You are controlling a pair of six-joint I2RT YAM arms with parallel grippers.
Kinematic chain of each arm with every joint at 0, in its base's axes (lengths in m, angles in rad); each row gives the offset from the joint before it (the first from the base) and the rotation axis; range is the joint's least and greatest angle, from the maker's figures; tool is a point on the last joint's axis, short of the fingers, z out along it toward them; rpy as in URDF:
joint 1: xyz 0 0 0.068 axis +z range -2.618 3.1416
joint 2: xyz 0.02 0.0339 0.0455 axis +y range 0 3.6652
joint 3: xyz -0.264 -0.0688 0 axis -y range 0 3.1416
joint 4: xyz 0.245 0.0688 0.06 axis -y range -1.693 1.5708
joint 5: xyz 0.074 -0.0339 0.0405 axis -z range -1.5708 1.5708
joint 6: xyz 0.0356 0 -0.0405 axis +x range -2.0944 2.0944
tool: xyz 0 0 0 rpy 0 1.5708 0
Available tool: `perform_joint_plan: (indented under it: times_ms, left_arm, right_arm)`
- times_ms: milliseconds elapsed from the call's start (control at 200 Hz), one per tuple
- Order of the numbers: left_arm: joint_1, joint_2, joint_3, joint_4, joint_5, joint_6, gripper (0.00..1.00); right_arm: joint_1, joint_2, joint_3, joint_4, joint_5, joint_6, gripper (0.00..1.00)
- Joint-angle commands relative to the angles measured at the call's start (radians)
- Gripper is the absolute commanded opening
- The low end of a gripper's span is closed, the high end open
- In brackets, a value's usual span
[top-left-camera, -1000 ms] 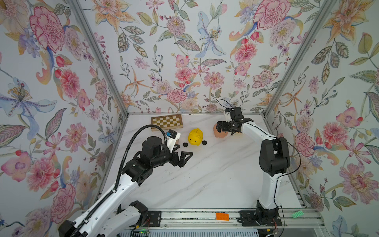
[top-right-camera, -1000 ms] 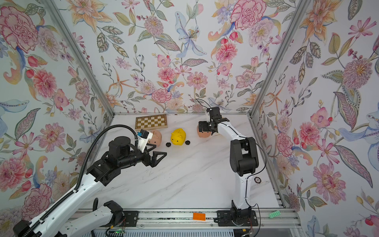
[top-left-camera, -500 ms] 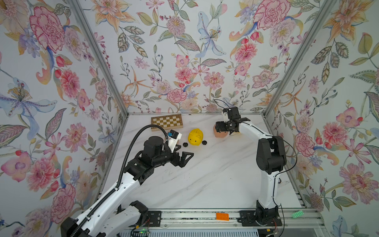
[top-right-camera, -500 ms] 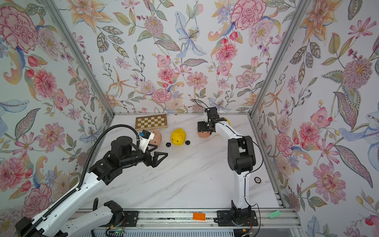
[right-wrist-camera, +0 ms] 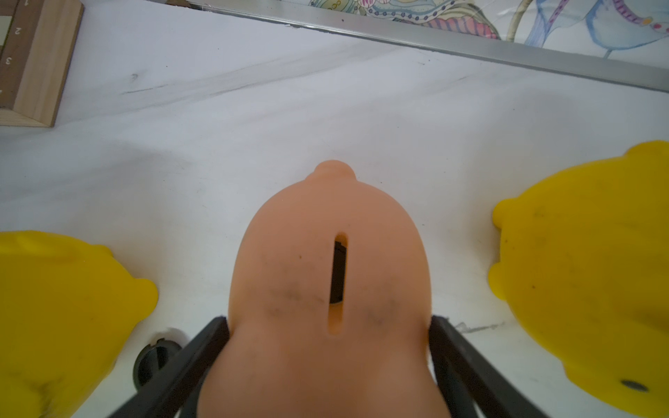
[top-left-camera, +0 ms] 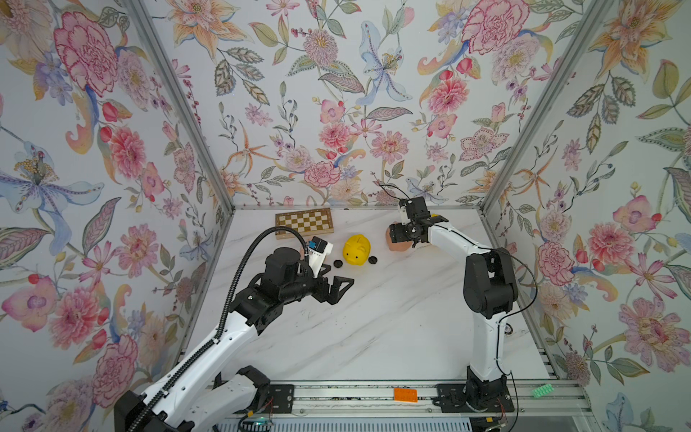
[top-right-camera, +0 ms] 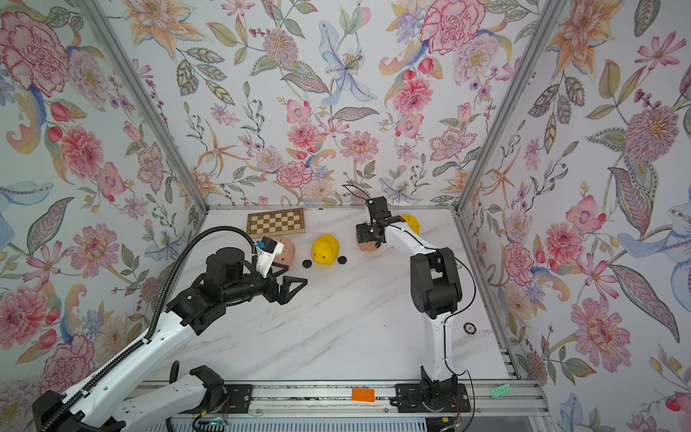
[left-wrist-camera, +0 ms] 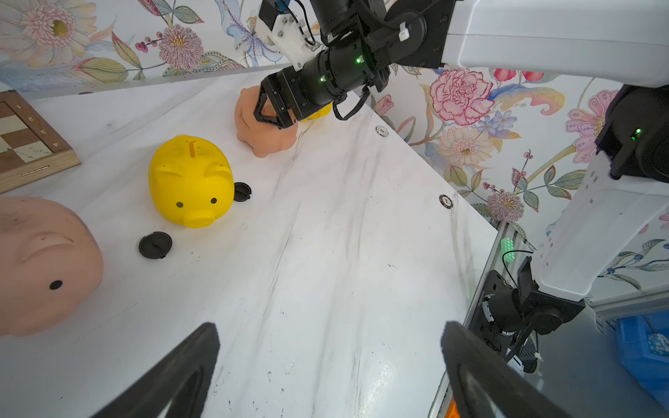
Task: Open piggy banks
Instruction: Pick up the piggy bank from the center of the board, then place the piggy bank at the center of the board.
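Note:
A peach piggy bank [right-wrist-camera: 325,260] stands upright at the back right, coin slot up. My right gripper [right-wrist-camera: 329,320] reaches down over it, one finger [right-wrist-camera: 213,336] pressed to each flank; in a top view the right gripper [top-left-camera: 397,236] covers most of this pig [top-left-camera: 398,246]. A yellow piggy bank [top-left-camera: 356,250] stands mid-table with two loose black plugs [top-left-camera: 338,263] [top-left-camera: 372,260] beside it. Another yellow piggy bank [top-right-camera: 411,222] sits behind the right arm. A second peach piggy bank [top-right-camera: 286,250] stands by my left wrist. My left gripper [top-left-camera: 338,284] hovers open and empty over bare table.
A chessboard [top-left-camera: 303,221] lies against the back wall at the left. Small round chips [left-wrist-camera: 446,201] [left-wrist-camera: 381,131] lie near the right edge of the table. An orange block [top-left-camera: 405,394] and a green block [top-left-camera: 542,390] rest on the front rail.
My right gripper has shifted slightly left over the peach piggy bank and its jaws have narrowed onto the pig's sides. The left arm has barely moved.

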Motion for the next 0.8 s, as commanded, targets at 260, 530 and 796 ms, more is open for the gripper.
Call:
perform_joint_plan:
  times_ms: [260,530,796]
  left_arm:
    - [-0.007,-0.032,-0.034,0.037,-0.039,0.000,0.99]
    - [-0.006,-0.062,-0.047,0.043,-0.160,-0.014,0.99]
    - [-0.005,-0.080,-0.056,0.051,-0.196,-0.019,0.99]
  right_arm:
    - [0.050,-0.283,-0.330,0.077,0.036,0.081,0.77]
    - [0.212,-0.590,-0.644,0.130,0.118,0.238,0.77]
    - [0.458,-0.741,-0.774,0.143,0.259,0.393,0.77]
